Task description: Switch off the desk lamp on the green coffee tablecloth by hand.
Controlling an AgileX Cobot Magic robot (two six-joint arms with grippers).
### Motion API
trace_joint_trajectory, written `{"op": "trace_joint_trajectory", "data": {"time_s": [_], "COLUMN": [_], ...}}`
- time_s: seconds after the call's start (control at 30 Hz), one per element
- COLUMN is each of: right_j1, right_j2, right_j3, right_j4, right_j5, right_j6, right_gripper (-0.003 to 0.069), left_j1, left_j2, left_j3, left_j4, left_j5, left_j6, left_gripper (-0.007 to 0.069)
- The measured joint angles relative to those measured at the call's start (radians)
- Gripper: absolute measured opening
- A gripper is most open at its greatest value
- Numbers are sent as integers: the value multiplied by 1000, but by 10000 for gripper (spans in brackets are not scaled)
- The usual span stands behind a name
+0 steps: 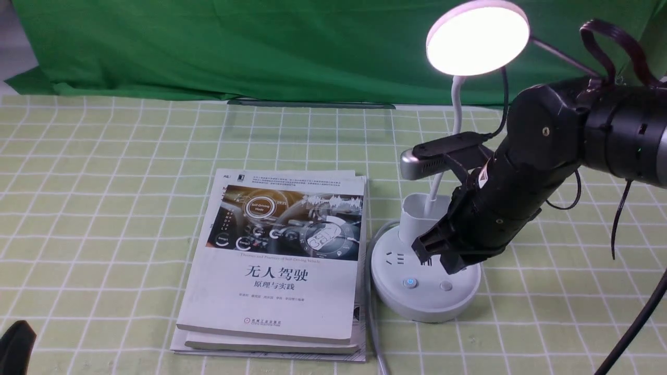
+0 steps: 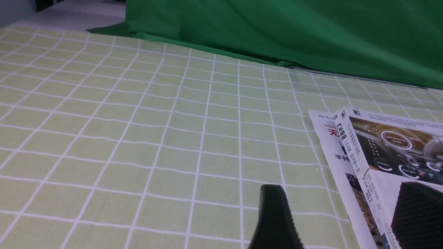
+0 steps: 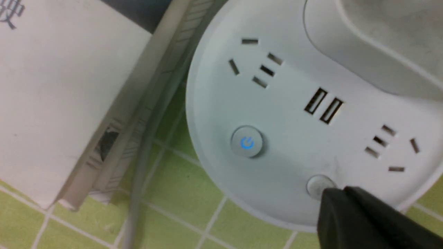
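Observation:
The desk lamp stands on the green coffee tablecloth [image 1: 104, 182], lit, with its disc head [image 1: 477, 36] glowing above its round base [image 1: 424, 299]. The base carries a button with a blue power sign [image 1: 410, 283] and a plain grey button [image 1: 446, 285]. My right gripper [image 1: 433, 254] is shut and empty, low over the base. In the right wrist view its tip [image 3: 334, 195] partly covers the plain button [image 3: 315, 184]; the blue button [image 3: 246, 142] is apart from it. I cannot tell if the tip touches. My left gripper [image 2: 342, 221] is open and empty, low over the cloth.
A stack of books [image 1: 276, 260] lies just left of the lamp base; it also shows in the left wrist view [image 2: 380, 155]. A grey cable [image 1: 372, 312] runs between books and base. The dark green backdrop [image 1: 234, 47] hangs at the back. My left gripper [image 1: 15, 346] shows at the front left corner.

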Motion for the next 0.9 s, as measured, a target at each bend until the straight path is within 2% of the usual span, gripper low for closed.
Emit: {"op": "trace_joint_trajectory", "data": {"time_s": [0.2,0.5,0.7,0.9], "right_j1": [1,1,1,1], "right_j2": [76,55,-78,-292], "right_j3": [3,6,19,150], "right_j4": [1,-4,-8,-11], "right_j5": [-29,-21,32,60], "right_j6": [0,0,3,23], "right_gripper": [46,46,46,46], "left_j1": [0,0,0,0], "left_j2": [0,0,0,0], "left_j3": [0,0,0,0], "left_j4": [0,0,0,0], "left_j5": [0,0,0,0], "left_j6": [0,0,0,0], "left_gripper": [410,410,410,410]}}
